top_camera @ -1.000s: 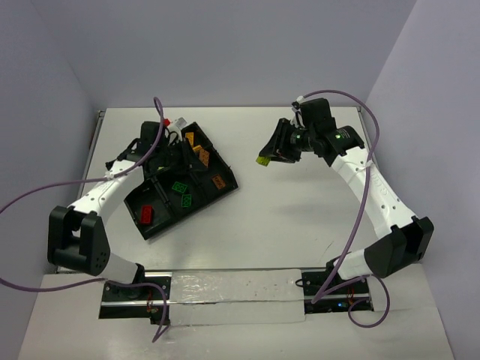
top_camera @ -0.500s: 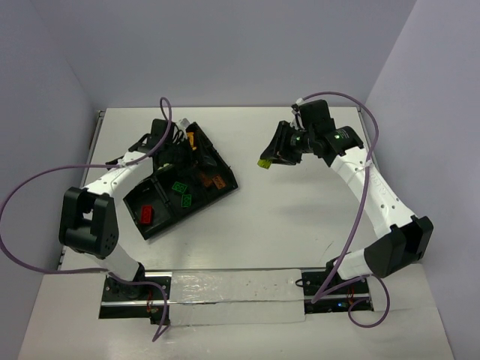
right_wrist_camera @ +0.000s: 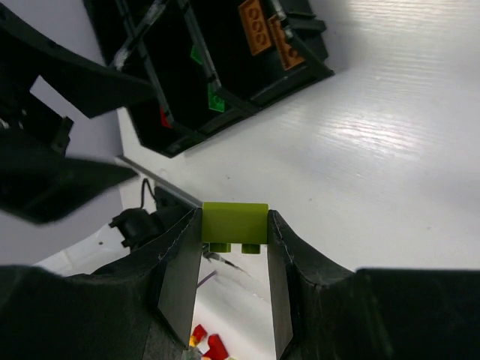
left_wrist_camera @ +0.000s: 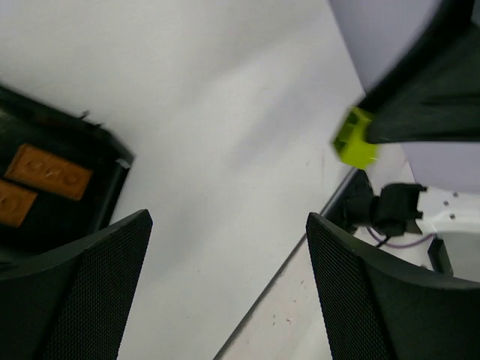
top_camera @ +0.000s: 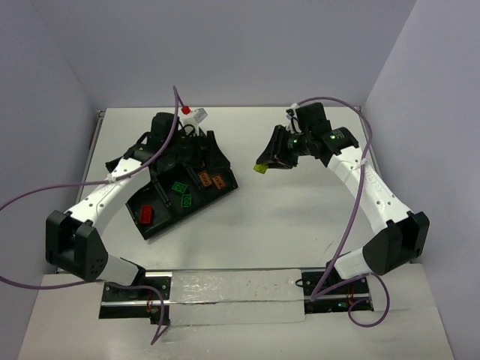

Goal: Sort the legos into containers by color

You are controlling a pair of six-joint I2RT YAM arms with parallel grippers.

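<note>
So, the right gripper (right_wrist_camera: 235,238) is pinching a small yellow-green plastic lego brick (right_wrist_camera: 235,223) above the white counter (top_camera: 300,217), well apart from the black plastic compartment tray (top_camera: 193,212). Meanwhile the left gripper (left_wrist_camera: 225,255) is spread wide, probably hovering over the tray's far end.

This is a robotics lab cell: a left arm (top_camera: 105,195) and a right arm (top_camera: 371,191) are bolted to a rail (top_camera: 120,309) at the near edge of a white table (top_camera: 285,225), boxed in by plain pale walls (top_camera: 225,45) on three sides. Purple cables (top_camera: 34,192) loop loose from the arms. A tray (top_camera: 159,229) of legos (top_camera: 146,214) sits on the table as the work piece.
</note>
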